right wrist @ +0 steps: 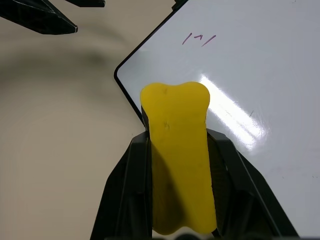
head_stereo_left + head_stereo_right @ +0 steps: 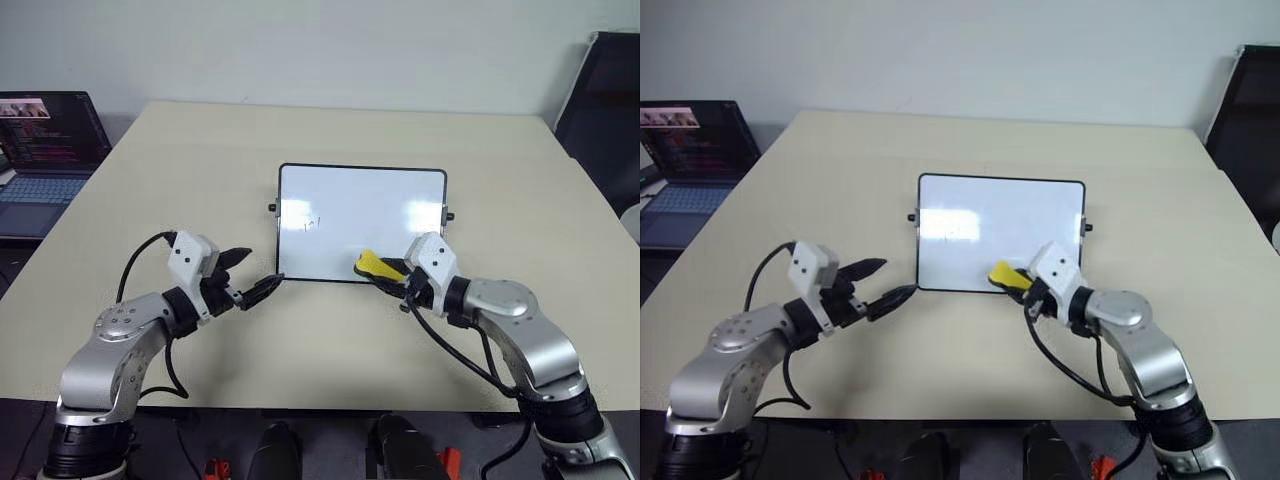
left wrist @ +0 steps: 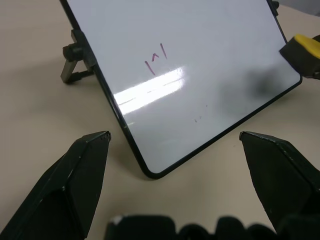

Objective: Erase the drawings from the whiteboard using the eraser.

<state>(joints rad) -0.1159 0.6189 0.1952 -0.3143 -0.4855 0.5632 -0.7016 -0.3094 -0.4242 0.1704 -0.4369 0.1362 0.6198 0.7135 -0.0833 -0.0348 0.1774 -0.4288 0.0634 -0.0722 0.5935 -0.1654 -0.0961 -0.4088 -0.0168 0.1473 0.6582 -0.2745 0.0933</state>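
The eraser (image 1: 179, 165) — likely light, slightly soft — sits clenched lengthwise in the right claw (image 2: 393, 274) at the whiteboard's (image 2: 360, 215) near edge; the left claw (image 2: 246, 277) gapes, released.

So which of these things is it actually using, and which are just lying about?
In use:
- whiteboard
- drawings on it
- yellow eraser, clamped in the right gripper
- left gripper, open beside the board's near corner

Just lying about:
- laptop
- dark chair
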